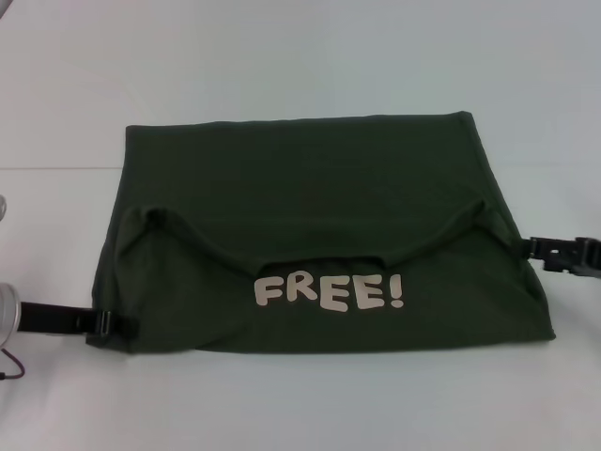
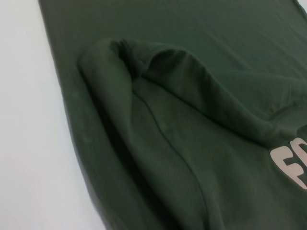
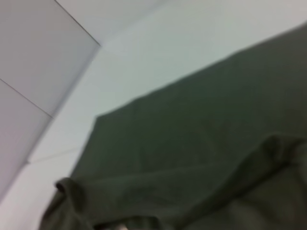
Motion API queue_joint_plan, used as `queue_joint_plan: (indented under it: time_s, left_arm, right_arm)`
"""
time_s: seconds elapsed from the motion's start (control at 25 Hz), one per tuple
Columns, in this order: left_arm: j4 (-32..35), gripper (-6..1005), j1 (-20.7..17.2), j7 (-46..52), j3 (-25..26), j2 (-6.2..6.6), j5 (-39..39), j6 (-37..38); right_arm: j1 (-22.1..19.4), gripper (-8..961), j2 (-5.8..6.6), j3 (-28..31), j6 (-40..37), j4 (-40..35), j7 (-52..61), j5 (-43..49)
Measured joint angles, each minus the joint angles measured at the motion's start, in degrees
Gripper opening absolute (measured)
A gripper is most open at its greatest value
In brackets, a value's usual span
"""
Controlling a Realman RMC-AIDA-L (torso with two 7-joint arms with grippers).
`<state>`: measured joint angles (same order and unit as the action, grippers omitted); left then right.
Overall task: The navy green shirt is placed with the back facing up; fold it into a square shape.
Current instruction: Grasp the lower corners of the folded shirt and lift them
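My head camera looks forward and down over the whole shirt (image 1: 310, 225). Both my wrist cameras sit close beside my fingers, sharing its folded ridge (image 2: 192, 91).

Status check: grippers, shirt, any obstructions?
Left gripper at shirt's near-left edge, right gripper at its right edge. Shirt part-folded, near flap over, FREE! print up. Nothing in the way.

Left gripper (image 1: 105, 323): you see black, blocky fingers on a flat black bar.
Left wrist: your silver metal cylinder, thin dark red cable below.
Right gripper (image 1: 549, 253): black, angular, ridged plastic parts.
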<state>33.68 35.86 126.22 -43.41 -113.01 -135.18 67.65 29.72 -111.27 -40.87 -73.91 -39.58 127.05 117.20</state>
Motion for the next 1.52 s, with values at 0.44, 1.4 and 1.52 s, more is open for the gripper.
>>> queue_joint_plan:
  time_s: [0.44,1.4,1.52]
  left_arm:
    - [0.65,40,0.29,-0.25,0.01,-0.09,0.07,-0.19]
    - [0.78,40,0.01,-1.06,0.34,0.51,0.33,-0.23]
    - [0.78,40,0.19,-1.06,0.34,0.46,0.32,-0.25]
  right_arm:
    - [13.22,924,4.59,-3.05,-7.38,-4.63,27.15,31.74]
    - [14.06,923,-1.56,-3.07,-1.14,-0.05,25.64,32.62]
    - [14.0,923,-1.82,-3.31,-0.92,0.21,25.42,31.59]
